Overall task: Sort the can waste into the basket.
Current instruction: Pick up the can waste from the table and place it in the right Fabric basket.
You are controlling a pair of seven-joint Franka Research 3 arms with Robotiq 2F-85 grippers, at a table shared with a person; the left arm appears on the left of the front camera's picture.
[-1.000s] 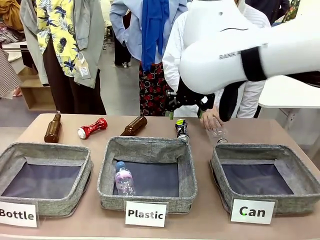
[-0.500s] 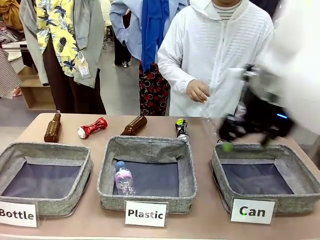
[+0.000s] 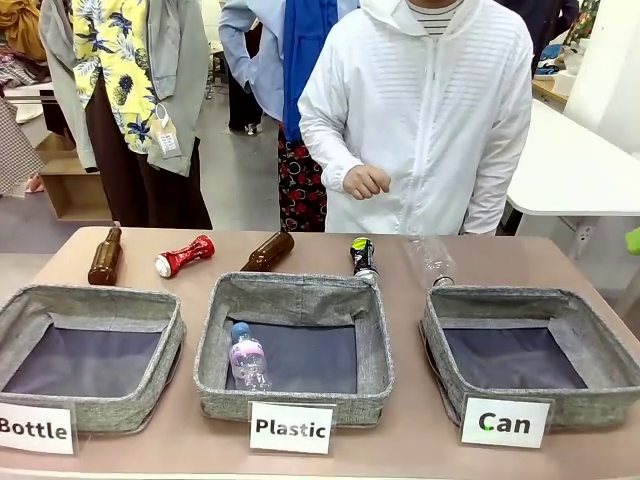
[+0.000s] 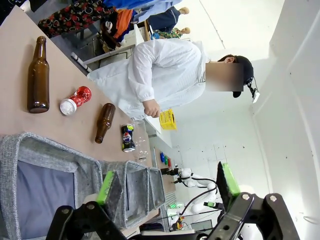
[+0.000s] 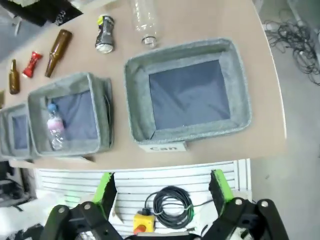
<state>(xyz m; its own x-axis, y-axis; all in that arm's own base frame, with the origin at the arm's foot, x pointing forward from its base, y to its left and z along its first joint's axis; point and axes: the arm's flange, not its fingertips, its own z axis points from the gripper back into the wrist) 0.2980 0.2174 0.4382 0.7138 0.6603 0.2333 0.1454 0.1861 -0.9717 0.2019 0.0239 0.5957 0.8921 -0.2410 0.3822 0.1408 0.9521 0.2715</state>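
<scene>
The red can (image 3: 185, 256) lies on its side at the back left of the table, between two brown bottles. Behind the middle basket, the black can (image 3: 363, 258) lies near that basket's back right corner. At the front right sits the grey basket (image 3: 500, 297) labelled "Can", showing only its dark lining. My right gripper (image 5: 162, 187) hangs open high over the table's front edge, above that basket (image 5: 185, 132), with both cans (image 5: 104, 34) (image 5: 31, 65) far beyond it. My left gripper (image 4: 167, 185) is open and holds nothing; the red can (image 4: 75, 100) and black can (image 4: 128, 138) lie well ahead of it.
Two brown bottles (image 3: 105, 256) (image 3: 268, 251) and a clear plastic bottle (image 3: 432, 262) lie along the back of the table. The "Plastic" basket (image 3: 210, 340) holds a small plastic bottle (image 3: 247, 357); the "Bottle" basket (image 3: 90, 300) is at front left. A person in a white jacket (image 3: 420, 110) stands at the far edge.
The right arm swept from the middle to the right and out of the front view. The person's hand left the clear bottle on the table and drew back to the chest.
</scene>
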